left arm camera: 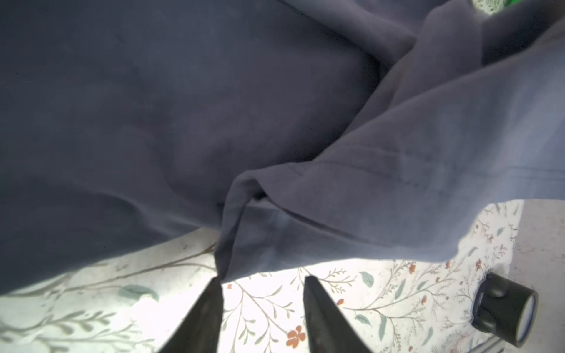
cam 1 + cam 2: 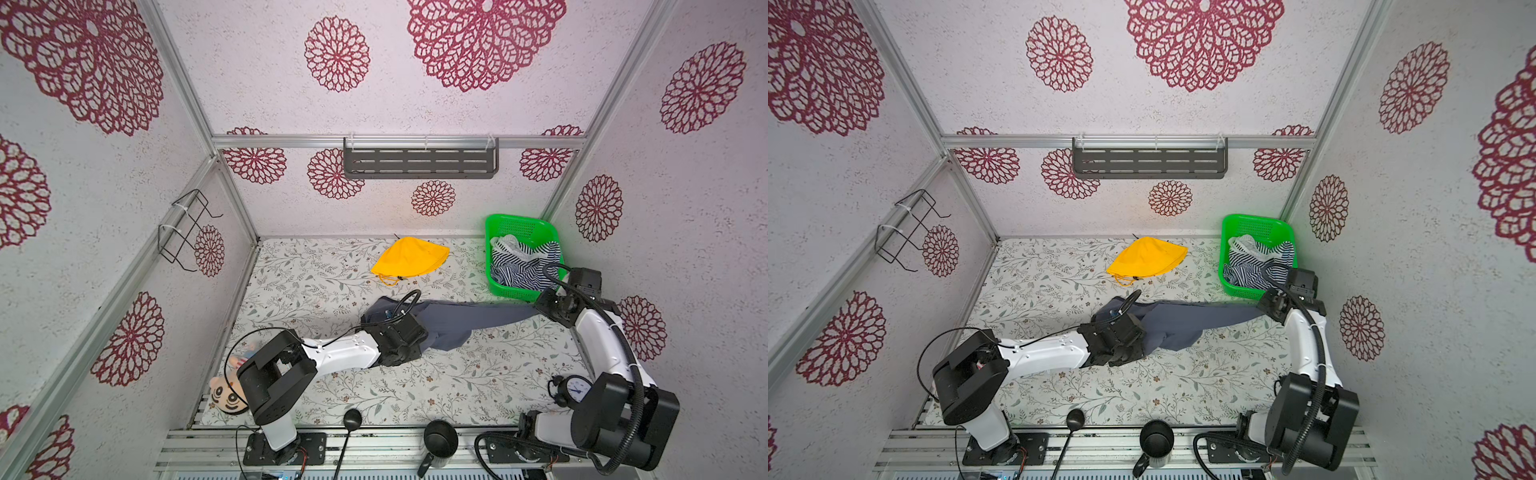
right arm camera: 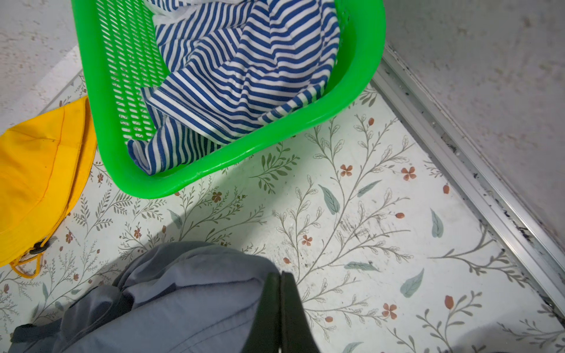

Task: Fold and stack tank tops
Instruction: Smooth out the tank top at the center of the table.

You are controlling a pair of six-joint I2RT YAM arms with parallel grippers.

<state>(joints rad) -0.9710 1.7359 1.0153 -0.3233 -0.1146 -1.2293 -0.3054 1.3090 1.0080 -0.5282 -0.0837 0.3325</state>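
Observation:
The slate grey-blue tank top (image 2: 453, 322) lies mid-table, pulled into a long taut band toward the right. My right gripper (image 3: 280, 275) is shut on the grey-blue tank top's bunched right end (image 3: 183, 293), just in front of the basket, as both top views show (image 2: 1264, 309). My left gripper (image 1: 263, 279) is open low over the table at the top's left part. A folded hem (image 1: 241, 214) hangs just past its fingertips, and only bare table shows between them. The navy-and-white striped tank top (image 2: 523, 266) lies crumpled in the green basket (image 3: 214, 165).
A yellow cloth hat (image 2: 409, 257) lies at the back middle, left of the green basket (image 2: 490, 257). A doll (image 2: 226, 397) lies front left under the left arm. A black ladle (image 2: 352, 419), a black mug (image 2: 440, 440) and a black alarm clock line the front edge.

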